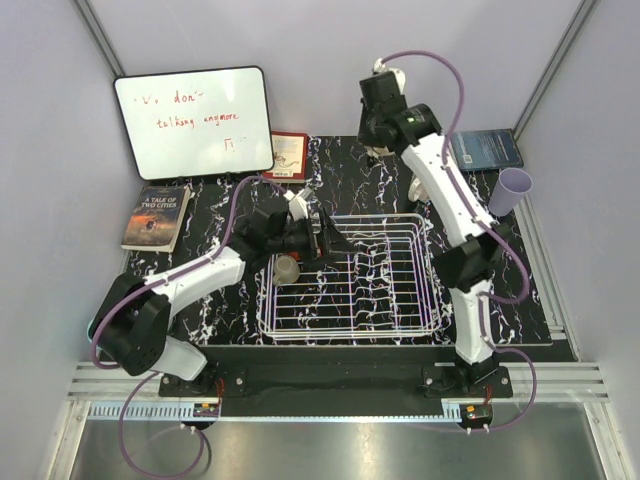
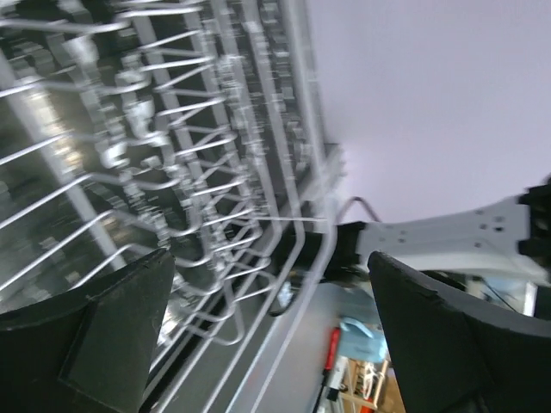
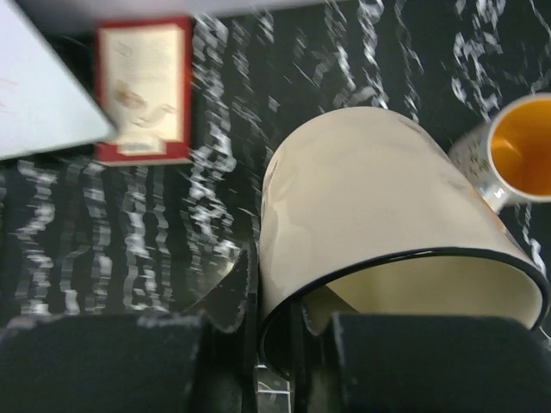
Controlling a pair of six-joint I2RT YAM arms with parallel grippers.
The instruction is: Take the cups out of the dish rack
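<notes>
The white wire dish rack (image 1: 400, 300) stands mid-table. A small grey-brown cup (image 1: 287, 270) sits in its left part. My left gripper (image 1: 330, 236) is open and empty over the rack's back-left corner; in the left wrist view its gripper (image 2: 275, 344) frames blurred rack wires (image 2: 215, 172). My right gripper (image 3: 275, 335) is shut on the rim of a cream mug (image 3: 379, 215), one finger inside and one outside, over the back of the table. An orange cup (image 3: 521, 159) stands beside it. A lavender tumbler (image 1: 512, 190) stands on the table at the right.
A whiteboard (image 1: 193, 122) leans at the back left, with a paperback (image 1: 157, 215) in front of it. A red-edged booklet (image 1: 288, 155) lies at the back middle and shows in the right wrist view (image 3: 142, 90). A dark book (image 1: 485, 150) lies back right.
</notes>
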